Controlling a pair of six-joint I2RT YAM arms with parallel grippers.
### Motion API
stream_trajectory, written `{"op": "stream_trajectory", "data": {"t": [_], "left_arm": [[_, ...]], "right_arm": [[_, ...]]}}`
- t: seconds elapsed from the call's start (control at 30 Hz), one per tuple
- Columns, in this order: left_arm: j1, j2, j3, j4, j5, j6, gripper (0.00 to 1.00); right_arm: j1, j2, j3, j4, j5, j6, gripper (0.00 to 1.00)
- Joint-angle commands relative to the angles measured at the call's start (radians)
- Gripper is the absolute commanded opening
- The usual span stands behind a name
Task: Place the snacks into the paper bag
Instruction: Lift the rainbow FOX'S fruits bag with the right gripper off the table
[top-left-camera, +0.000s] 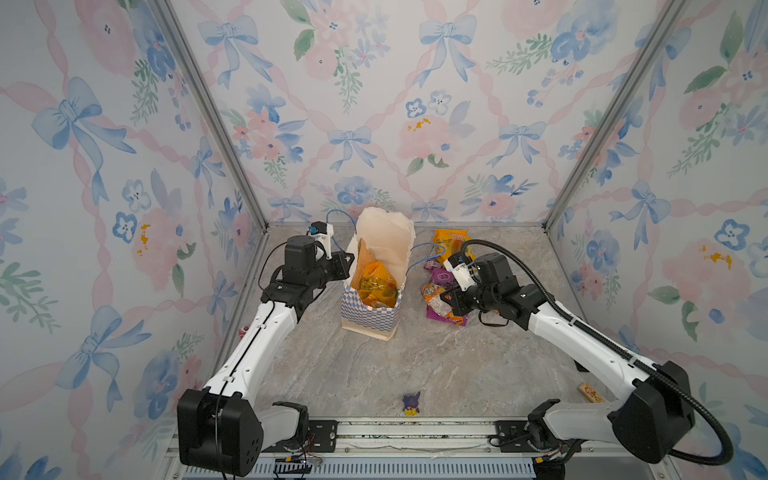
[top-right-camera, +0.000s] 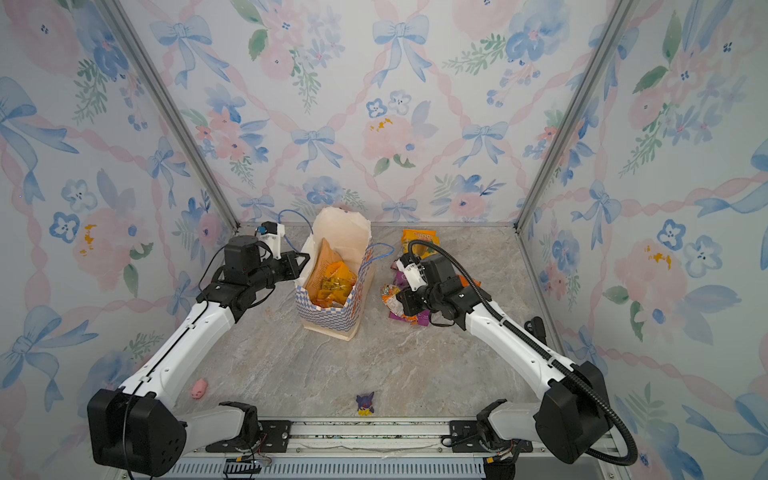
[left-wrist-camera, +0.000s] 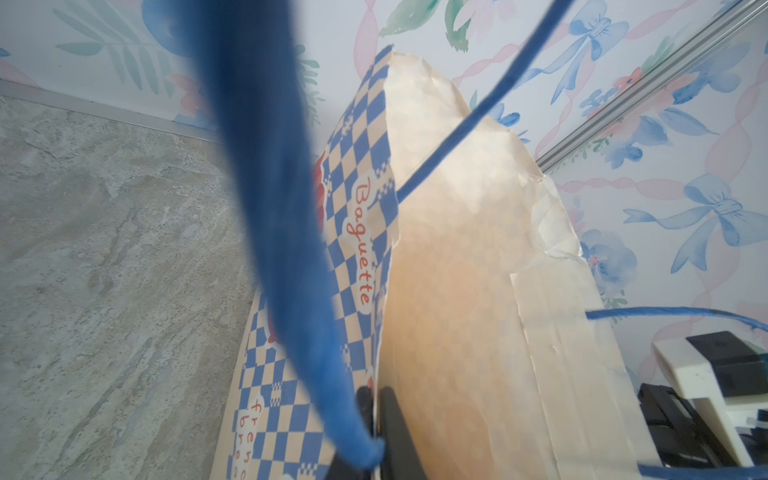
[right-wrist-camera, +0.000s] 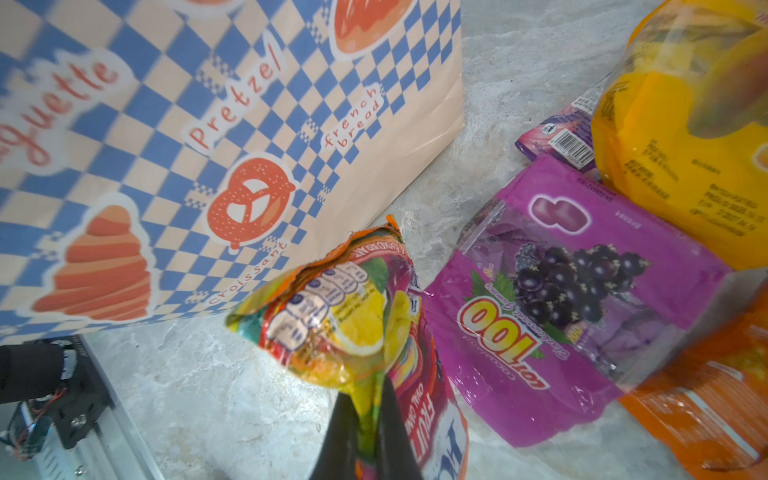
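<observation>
**One bag upright, five packets beside it, both grippers clamped**

One paper bag (top-left-camera: 370, 318) is standing upright at the middle back of the marbled grey tabletop (top-left-camera: 415, 365). Its long axis is running vertically and its open mouth is facing up. The paper is looking creased and stiff, with a blue-and-cream checkered band, a plain cream base and a white inside. Two thin blue cord handles (top-left-camera: 428, 249) are arching off its rim, one on each side. Inside, crinkly yellow and orange packets (top-left-camera: 376, 289) are sitting jumbled, and I cannot tell how many.

The left gripper (left-wrist-camera: 376, 405) is clamping the top edge of the bag's left wall. One dark finger is pressing on each face of the paper, just beside a handle's root.

Five glossy plastic packets are showing just right of the bag in the right wrist view. The right gripper (right-wrist-camera: 365, 424) is pinching narrowly on the middle of one long side of the multicoloured packet (right-wrist-camera: 332, 324). That packet's long axis is running across the fingers, and its crimped far end is pointing toward the bag's base.

Beside it, one purple packet (right-wrist-camera: 561, 299) printed with dark grapes is lying flat, face up. Past that are lying one small purple packet (right-wrist-camera: 557, 141) with a barcode, one puffy yellow-orange packet (right-wrist-camera: 673, 145) and one flat orange packet (right-wrist-camera: 706, 399).

One figurine (top-left-camera: 411, 404) and one wooden block (top-left-camera: 590, 392) are sitting near the front edge, well apart from the bag.
</observation>
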Motion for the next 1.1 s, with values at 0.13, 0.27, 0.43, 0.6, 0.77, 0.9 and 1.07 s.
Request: {"op": "stream_trajectory", "data": {"t": [0.13,0.27,0.43,0.6,0.77,0.9,1.07], "left_arm": [[0.006,-0.001,0.010,0.009,0.021,-0.013,0.09],[0.006,-0.001,0.011,0.009,0.021,-0.014,0.09],[0.006,0.002,0.013,0.008,0.021,-0.014,0.09],[0.006,0.006,0.015,0.009,0.022,-0.013,0.09],[0.006,0.010,0.019,0.009,0.027,-0.012,0.09],[0.006,0.011,0.021,0.008,0.030,-0.010,0.09],[0.006,0.012,0.019,0.008,0.033,-0.011,0.09]], "right_arm": [[-0.074,-0.072,0.156,-0.146,-0.159,0.034,0.00],[-0.110,-0.087,0.274,-0.236,-0.149,-0.002,0.00],[-0.121,-0.078,0.446,-0.345,-0.033,-0.083,0.00],[-0.121,-0.083,0.531,-0.312,0.085,-0.126,0.00],[-0.075,-0.111,0.554,-0.163,0.156,-0.165,0.00],[-0.019,-0.106,0.584,-0.067,0.206,-0.200,0.00],[0.045,-0.063,0.637,0.031,0.214,-0.253,0.00]]}}
